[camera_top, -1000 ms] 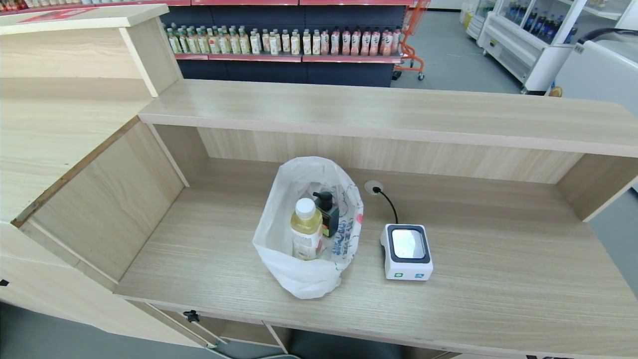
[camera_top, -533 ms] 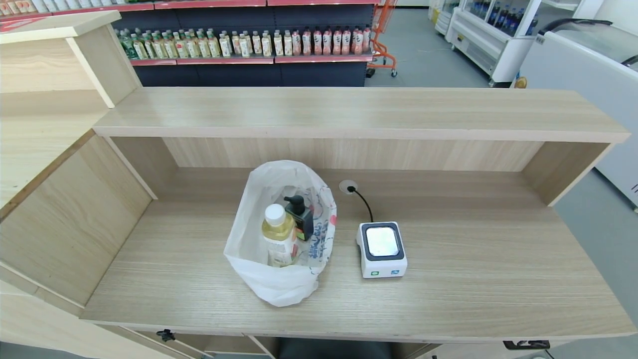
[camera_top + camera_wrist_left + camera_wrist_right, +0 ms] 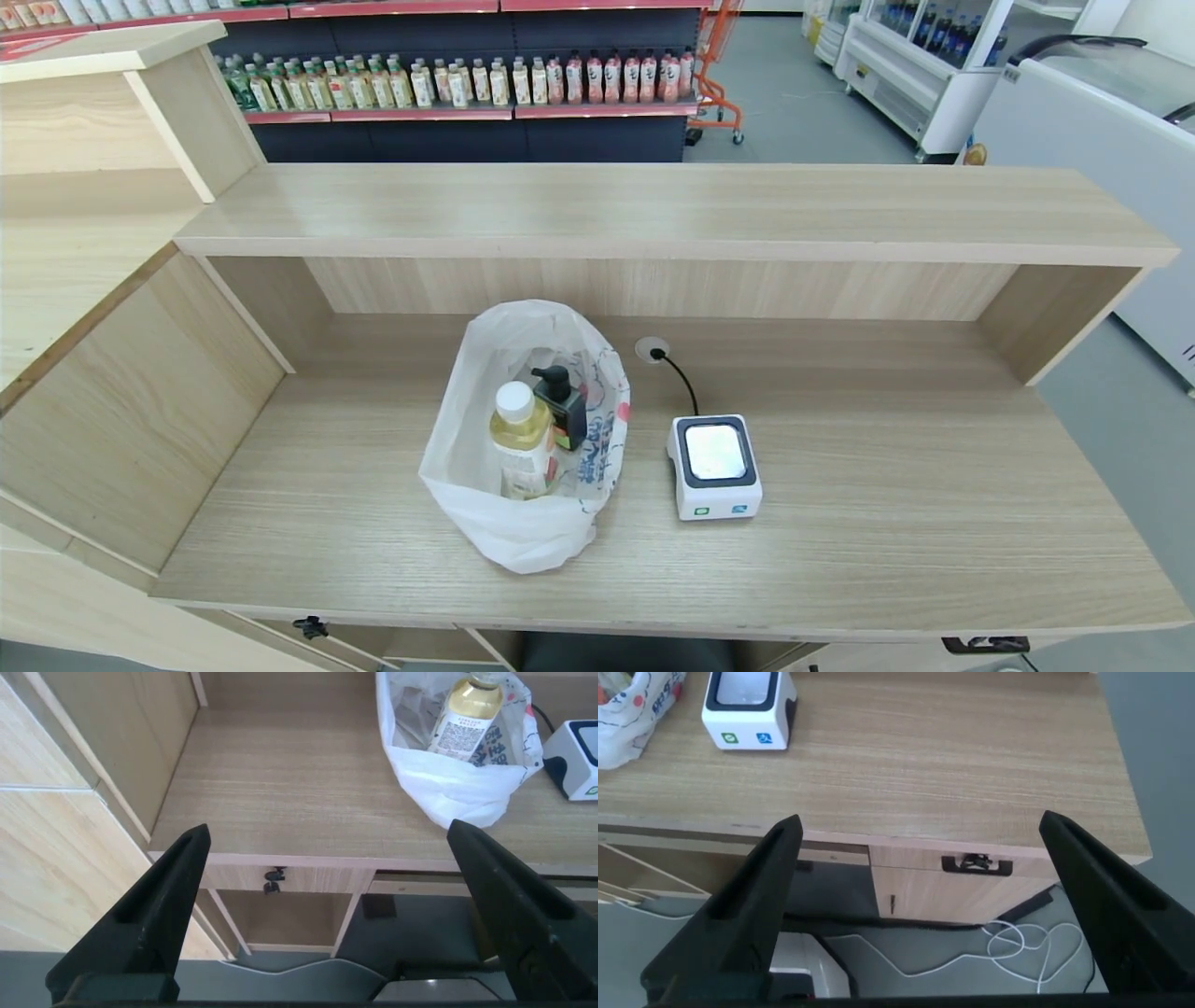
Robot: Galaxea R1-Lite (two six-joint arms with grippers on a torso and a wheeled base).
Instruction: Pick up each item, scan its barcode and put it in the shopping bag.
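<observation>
Supermarket shelves of drinks (image 3: 467,84) line the back of the room beyond a pale wooden worktop (image 3: 887,523). Low in front of its near edge, toward the left corner, the left claw (image 3: 327,924) hangs spread wide with nothing between its fingers. The right claw (image 3: 920,915) gapes just as bare before the near edge toward the right corner. Farther in, left of the worktop's middle, the white shopping bag (image 3: 523,541) stands open-mouthed with a yellow drink bottle (image 3: 521,439) and a dark pump bottle (image 3: 563,411) upright inside, side by side. Just beside the bag toward the right edge, apart from it, the barcode scanner (image 3: 715,467) sits window up, its cable (image 3: 681,383) running toward the back edge. Packing looks finished, as I judge it. Any further item should be shown barcode-down over that window, then lowered upright through the bag's mouth without snagging the thin plastic.
</observation>
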